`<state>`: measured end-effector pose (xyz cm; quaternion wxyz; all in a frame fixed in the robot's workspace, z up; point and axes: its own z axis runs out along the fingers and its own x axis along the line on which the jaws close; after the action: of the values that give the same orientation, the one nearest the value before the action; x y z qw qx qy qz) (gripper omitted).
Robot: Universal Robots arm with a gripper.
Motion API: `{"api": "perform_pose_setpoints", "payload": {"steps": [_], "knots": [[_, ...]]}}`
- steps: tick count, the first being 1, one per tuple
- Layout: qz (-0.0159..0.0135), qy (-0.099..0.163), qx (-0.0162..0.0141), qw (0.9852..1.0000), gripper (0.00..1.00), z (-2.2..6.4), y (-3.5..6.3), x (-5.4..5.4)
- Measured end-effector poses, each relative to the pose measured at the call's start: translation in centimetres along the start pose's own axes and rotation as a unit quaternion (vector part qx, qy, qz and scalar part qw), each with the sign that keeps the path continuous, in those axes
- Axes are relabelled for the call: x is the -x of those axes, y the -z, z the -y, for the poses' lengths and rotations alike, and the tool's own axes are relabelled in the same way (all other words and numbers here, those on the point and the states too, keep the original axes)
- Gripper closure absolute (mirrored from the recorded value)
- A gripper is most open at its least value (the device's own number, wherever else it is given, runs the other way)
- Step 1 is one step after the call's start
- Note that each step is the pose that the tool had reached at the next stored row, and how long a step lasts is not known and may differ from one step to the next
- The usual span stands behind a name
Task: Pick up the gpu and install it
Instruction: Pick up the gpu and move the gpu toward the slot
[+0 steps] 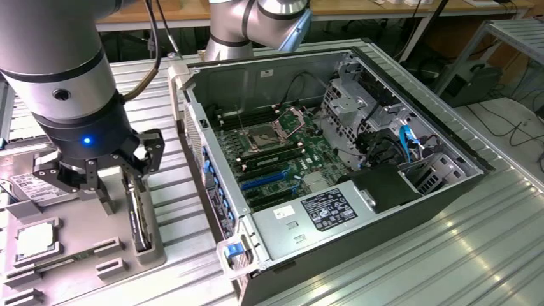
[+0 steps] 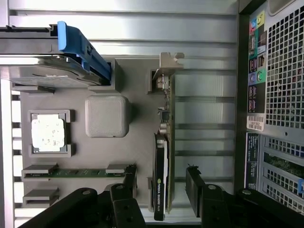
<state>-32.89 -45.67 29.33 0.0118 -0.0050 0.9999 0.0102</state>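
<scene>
The gpu (image 1: 139, 220) stands on its long edge in a slot of the grey parts tray (image 1: 81, 268), at the exterior view's left of the open computer case (image 1: 340, 146). In the wrist view the gpu (image 2: 160, 156) is a thin card with a dark face and a silver end bracket (image 2: 167, 64) at its far end. My gripper (image 1: 126, 177) hangs right over it. The gripper (image 2: 161, 184) is open, one finger on each side of the card's near end, with small gaps to the card.
The tray (image 2: 137, 142) also holds a square silver processor chip (image 2: 47, 134), a memory stick (image 2: 78, 172) and a hard drive in a blue carrier (image 2: 80, 45). The case lies on its side with the motherboard's blue slots (image 1: 264, 182) exposed. Its rear panel (image 2: 278, 95) sits close beside the tray.
</scene>
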Motion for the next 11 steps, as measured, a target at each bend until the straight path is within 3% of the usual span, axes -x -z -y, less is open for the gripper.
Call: {"api": "perform_pose_setpoints", "payload": {"steps": [11], "knots": [[-0.0001, 0.0, -0.0003, 1.0, 0.46, -0.03, -1.3, 0.2]]}}
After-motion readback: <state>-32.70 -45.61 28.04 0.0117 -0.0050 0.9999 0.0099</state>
